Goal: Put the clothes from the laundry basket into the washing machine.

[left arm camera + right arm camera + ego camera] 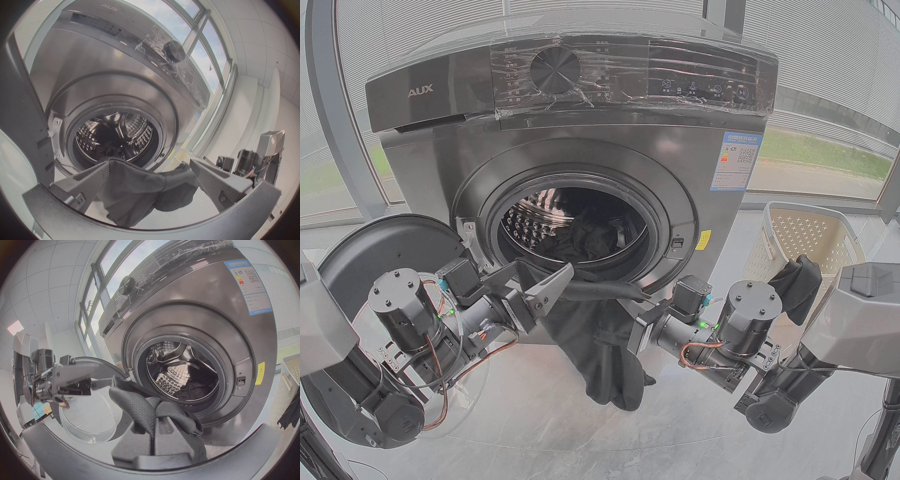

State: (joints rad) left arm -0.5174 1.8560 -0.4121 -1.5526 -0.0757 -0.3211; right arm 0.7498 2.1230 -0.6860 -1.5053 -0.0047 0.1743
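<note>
Right tool (153, 432) pinches dark garment (137, 402) — tips seemingly buried.

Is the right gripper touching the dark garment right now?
Touching. The right wrist view shows the right gripper shut with the dark garment pinched between its fingers.

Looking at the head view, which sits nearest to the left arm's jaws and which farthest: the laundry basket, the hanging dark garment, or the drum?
1. Dark garment, draped between the left gripper's open jaws.
2. Drum, just behind them.
3. Laundry basket, far off on the robot's right, beside the washing machine.
</note>
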